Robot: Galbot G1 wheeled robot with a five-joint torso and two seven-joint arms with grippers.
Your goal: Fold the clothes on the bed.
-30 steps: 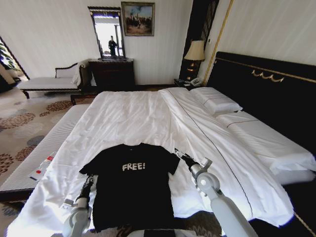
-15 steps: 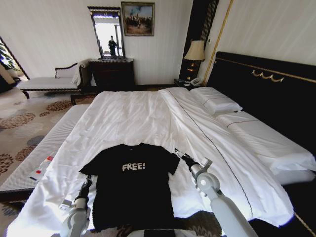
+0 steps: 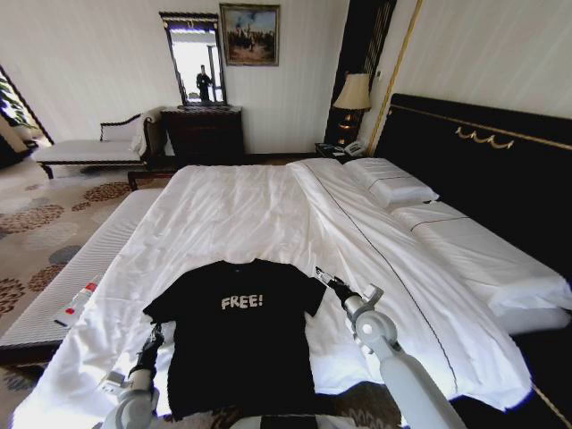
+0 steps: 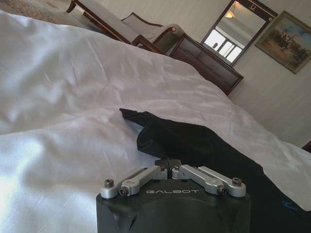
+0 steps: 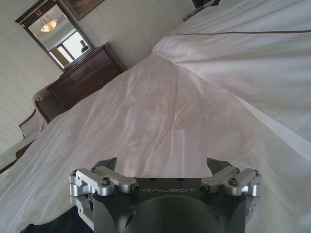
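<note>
My left gripper (image 3: pixel 156 335) has slid back toward me along the shirt's left side since a second ago; right arm unchanged. Left gripper's fingers (image 4: pixel 167 163) are pinched together at the edge of the black short-sleeved soft-fabric T-shirt (image 3: pixel 234 331), just below its left sleeve; whether cloth is caught between them I can't tell. T-shirt lies flat, chest up, at the near foot edge of the very large white-sheeted bed (image 3: pixel 268 214), white "FREE!" lettering (image 3: pixel 241 301) facing up, hem at the near edge. My right gripper (image 3: pixel 323 279) sits by the right sleeve tip, jaws spread wide over bare white sheet. Farther off, white pillows (image 3: pixel 391 186) at the far right corner against the tall black headboard with gold trim (image 3: pixel 483 147).
</note>
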